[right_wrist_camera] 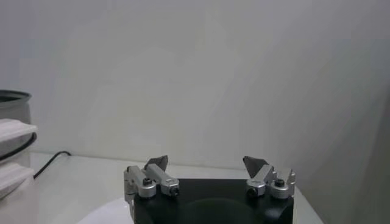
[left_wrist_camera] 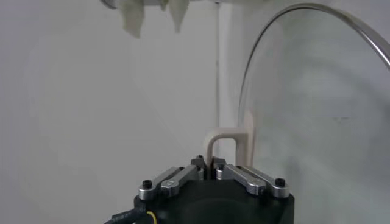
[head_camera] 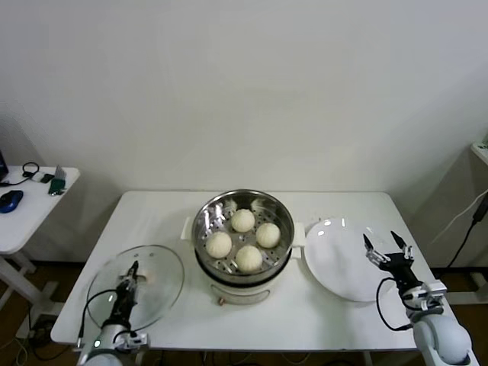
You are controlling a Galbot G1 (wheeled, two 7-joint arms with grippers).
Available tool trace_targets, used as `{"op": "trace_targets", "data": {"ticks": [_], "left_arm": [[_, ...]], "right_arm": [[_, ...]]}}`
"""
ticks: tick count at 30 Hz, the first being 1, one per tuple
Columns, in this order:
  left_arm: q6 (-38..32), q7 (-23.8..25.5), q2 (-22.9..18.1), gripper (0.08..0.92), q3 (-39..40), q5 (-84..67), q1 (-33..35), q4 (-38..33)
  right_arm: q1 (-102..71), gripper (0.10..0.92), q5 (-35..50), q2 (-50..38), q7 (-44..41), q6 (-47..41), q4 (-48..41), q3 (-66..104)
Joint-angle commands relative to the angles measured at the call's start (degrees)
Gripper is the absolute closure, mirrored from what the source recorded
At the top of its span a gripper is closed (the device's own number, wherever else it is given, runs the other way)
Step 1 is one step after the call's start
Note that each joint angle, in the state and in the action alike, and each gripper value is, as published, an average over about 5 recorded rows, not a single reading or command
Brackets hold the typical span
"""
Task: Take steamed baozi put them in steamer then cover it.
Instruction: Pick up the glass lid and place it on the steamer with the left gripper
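A white table (head_camera: 160, 210) stands against a plain wall. The steamer (head_camera: 243, 236) at its centre holds four baozi (head_camera: 242, 220). At near left, the left gripper (head_camera: 131, 276) is clamped on the cover (head_camera: 156, 293) by its handle (left_wrist_camera: 226, 145). Lift straight, keep the lid level, centre it over the pot. Only the left wrist view shows the pinch, seemingly at the handle's end. The right gripper (head_camera: 387, 249) idles spread over the plate (head_camera: 339, 259).
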Motion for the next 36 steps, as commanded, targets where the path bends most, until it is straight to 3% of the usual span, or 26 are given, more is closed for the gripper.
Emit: {"op": "trace_targets", "data": {"ticks": [1,7,17,21,26,31,36], "left_arm": [[4.8,-1.4,1.0,0.853,-0.1,-1.9,4.8,-11.1],[15.1,-3.3,4.1,0.853,-0.3,-2.4,9.5,-21.5],[28.6,-0.9,15.4,0.853,4.3,-6.7,11.8,-34.0],[32.4,2.0,18.5,0.853,11.8,-7.2,6.5,-33.9],[37.8,9.9,19.4,0.853,23.4,-6.0,-5.5,-32.9],[42.9,17.5,16.7,0.853,34.7,-2.1,-16.8,-30.1],[45.1,26.0,12.3,0.853,39.9,1.8,-22.2,-26.3]], "right_arm": [[0.5,0.203,-0.3,-0.2,-0.1,0.1,-0.5,-0.2],[1.6,0.203,-0.8,-1.1,0.0,0.4,-1.6,-0.9],[4.1,0.203,-2.4,-2.3,0.0,0.4,-3.9,-3.1],[5.0,0.203,-3.9,-1.6,-0.1,0.5,-5.1,-4.0],[5.6,0.203,-5.8,-0.4,0.0,0.6,-5.6,-5.0],[5.8,0.203,-7.2,0.8,0.0,1.2,-6.5,-5.2],[5.6,0.203,-8.5,1.4,0.0,1.9,-7.1,-4.6]]}}
